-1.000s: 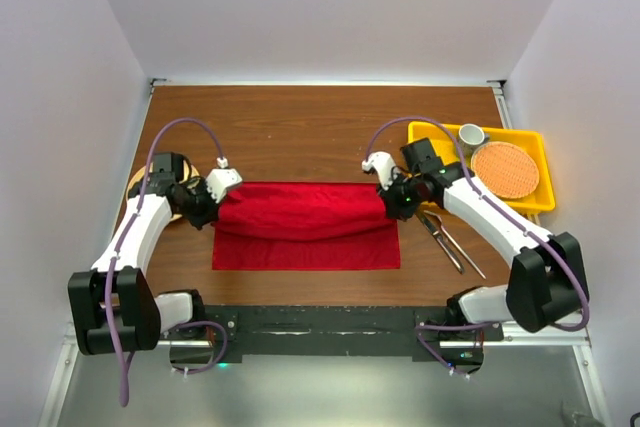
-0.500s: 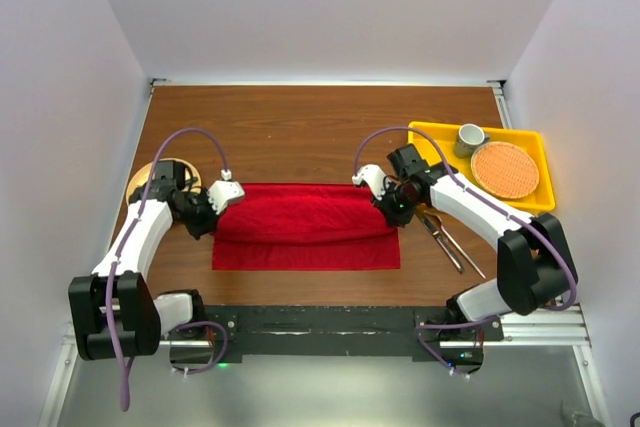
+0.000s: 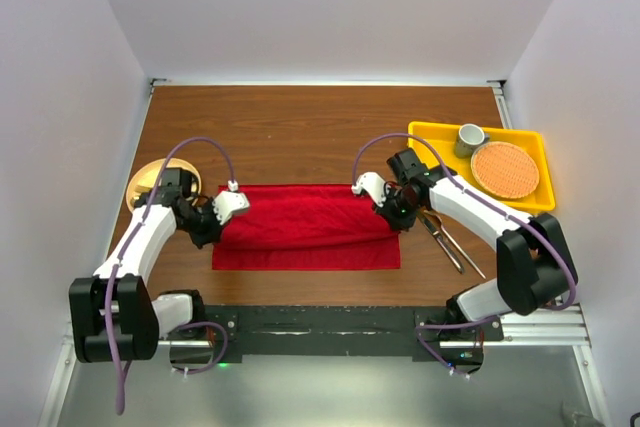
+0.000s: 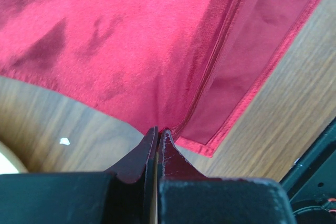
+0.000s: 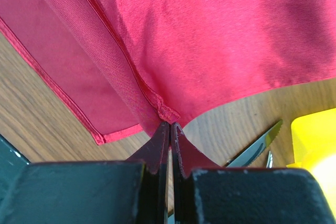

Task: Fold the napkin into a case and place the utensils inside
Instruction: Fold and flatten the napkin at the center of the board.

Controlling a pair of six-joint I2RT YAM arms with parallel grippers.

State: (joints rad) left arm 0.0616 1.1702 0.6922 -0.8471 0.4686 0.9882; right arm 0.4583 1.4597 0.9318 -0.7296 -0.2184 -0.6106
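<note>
Pinching the napkin [image 3: 305,232] at its 9 o'clock end, the left gripper [image 3: 213,232] is closed on the fabric; the right gripper [image 3: 396,219] is closed on the 3 o'clock end. The napkin lies doubled over on the table [image 3: 300,127], utensils [image 3: 450,242] just beside it at 3 o'clock.

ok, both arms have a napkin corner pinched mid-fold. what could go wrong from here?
1. The left gripper and right gripper each pinch only the very tip of a napkin corner. Either could slip and drop the fold.
2. The lifted layer bows between the two grips, so its edge may land skewed on the lower layer.
3. The right gripper works close to the utensils and might nudge them.
</note>
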